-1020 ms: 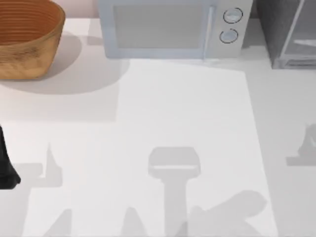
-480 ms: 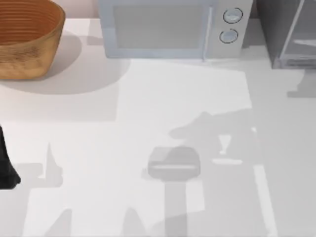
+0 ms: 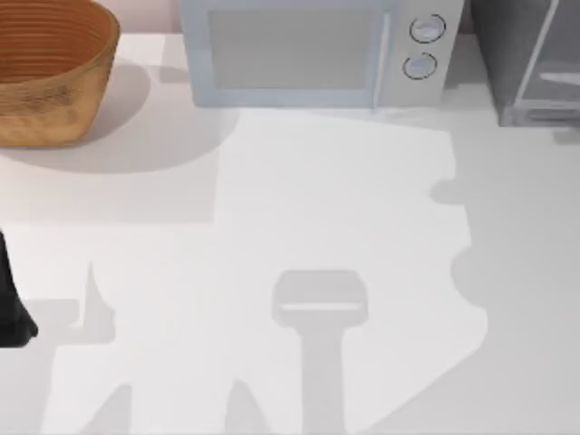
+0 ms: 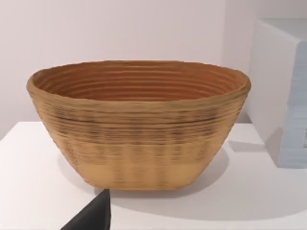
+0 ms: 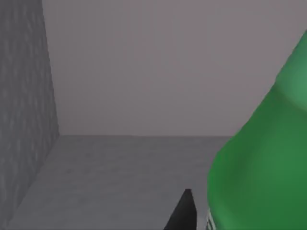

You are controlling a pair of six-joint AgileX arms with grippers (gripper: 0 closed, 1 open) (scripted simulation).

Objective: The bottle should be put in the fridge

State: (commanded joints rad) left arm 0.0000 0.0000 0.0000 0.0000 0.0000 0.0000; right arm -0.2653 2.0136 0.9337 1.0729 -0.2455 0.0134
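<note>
The bottle (image 5: 261, 163) is green and fills the near side of the right wrist view, with a strip of its label at the frame's lower edge. My right gripper (image 5: 199, 218) is shut on it, and one dark finger (image 5: 183, 213) shows beside the bottle's body. Behind them are the dark grey side wall, back wall and floor of the fridge (image 5: 120, 177). In the top view the fridge (image 3: 526, 54) stands at the back right corner with its pale framed door panel. My left gripper (image 3: 14, 308) is parked at the table's left edge.
A light grey microwave (image 3: 308, 50) with two round dials stands at the back centre. A woven brown basket (image 3: 50, 68), also seen as the basket (image 4: 139, 124) in the left wrist view, sits at the back left. The white table (image 3: 299, 199) carries arm shadows.
The right arm's shadow has slid across the table toward the back right, near the fridge. My left arm has not moved.
</note>
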